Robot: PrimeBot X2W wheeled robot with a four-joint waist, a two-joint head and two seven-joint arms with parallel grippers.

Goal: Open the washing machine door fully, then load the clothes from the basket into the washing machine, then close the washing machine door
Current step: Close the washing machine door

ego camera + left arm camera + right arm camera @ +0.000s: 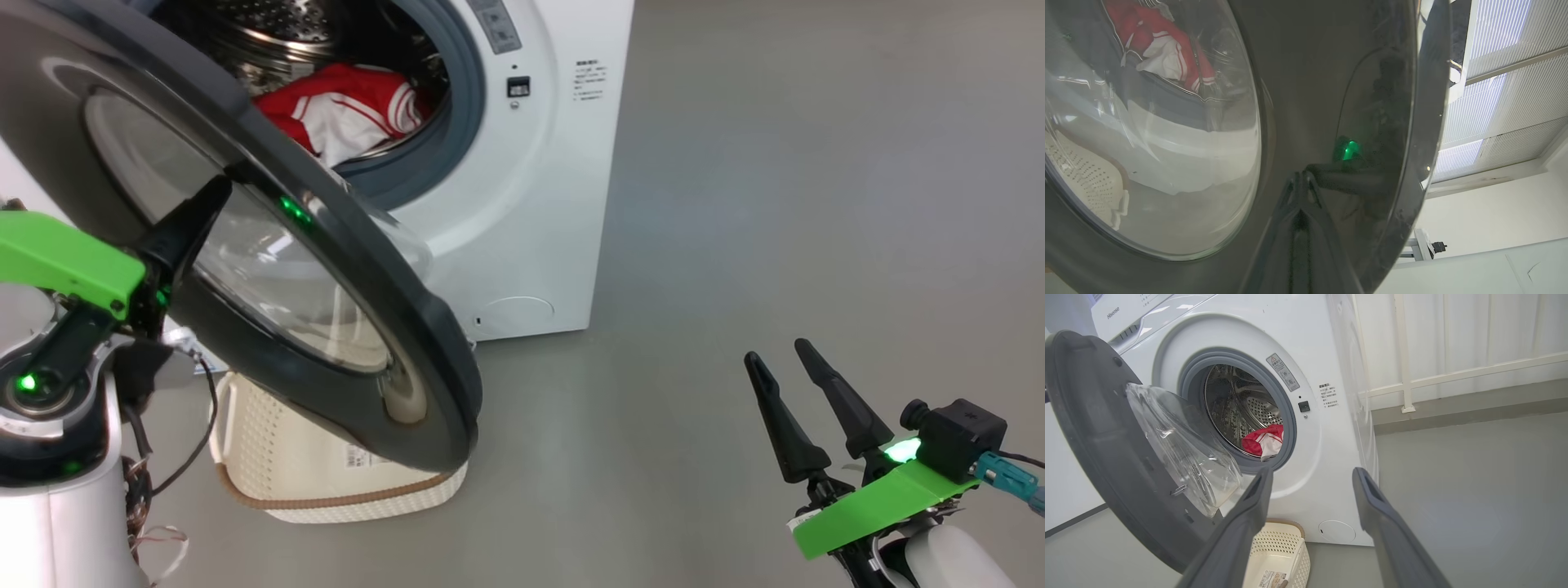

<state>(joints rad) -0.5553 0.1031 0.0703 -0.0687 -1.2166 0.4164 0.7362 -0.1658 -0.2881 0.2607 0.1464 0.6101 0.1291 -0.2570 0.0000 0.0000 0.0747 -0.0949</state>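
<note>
The washing machine door [269,245] stands partly swung open in front of the white washing machine [531,245]. My left gripper [214,189] is shut, and its tip touches the door's glossy outer face [1306,81] beside the glass window; in the left wrist view the left gripper [1300,176] meets its own reflection. The red and white clothes [343,110] lie inside the drum, and the clothes [1263,443] sit at its lower lip. The basket [277,457] stands on the floor under the door. My right gripper [775,351] hangs open over bare floor, with nothing between the right gripper's [1312,473] fingers.
Grey floor [775,163] spreads wide to the right of the machine. A white wall with a rail [1453,375] runs behind it. The door's lower edge overhangs the basket [1278,555].
</note>
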